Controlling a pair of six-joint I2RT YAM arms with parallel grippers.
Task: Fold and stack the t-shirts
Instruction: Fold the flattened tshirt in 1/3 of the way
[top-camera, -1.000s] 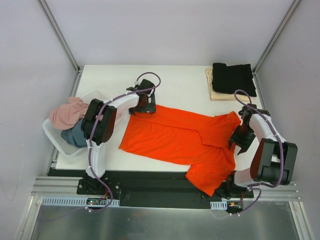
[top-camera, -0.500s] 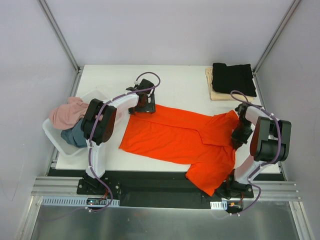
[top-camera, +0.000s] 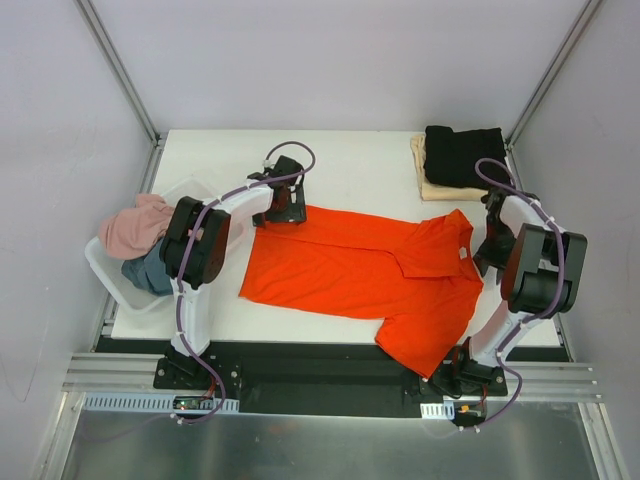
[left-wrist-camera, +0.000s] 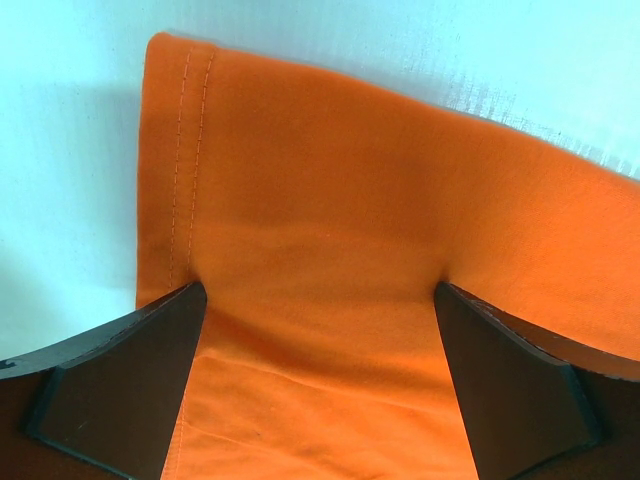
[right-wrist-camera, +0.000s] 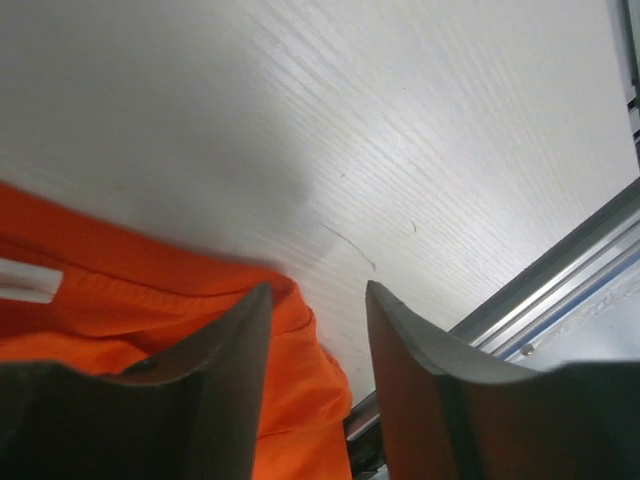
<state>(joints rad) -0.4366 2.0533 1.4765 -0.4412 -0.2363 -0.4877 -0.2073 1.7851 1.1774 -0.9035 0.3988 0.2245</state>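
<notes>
Orange-red t-shirt (top-camera: 370, 270) lies mid-tabletop (top-camera: 360, 170); its white collar label (right-wrist-camera: 25, 281) shows no readable writing. Left gripper (left-wrist-camera: 320, 290) is wide apart, right gripper (right-wrist-camera: 317, 288) narrowly apart.

Orange-red t-shirt (top-camera: 360, 270) — partly folded, lying slantwise across the middle of the table (top-camera: 350, 165), collar right, one sleeve over the near edge. Black t-shirt (top-camera: 462, 155) folded atop the folded cream-beige one (top-camera: 432, 190), far right corner. Dusty pink (top-camera: 135, 225) and grey-blue (top-camera: 150, 272) shirts — crumpled in the tub (top-camera: 108, 282), left.
</notes>
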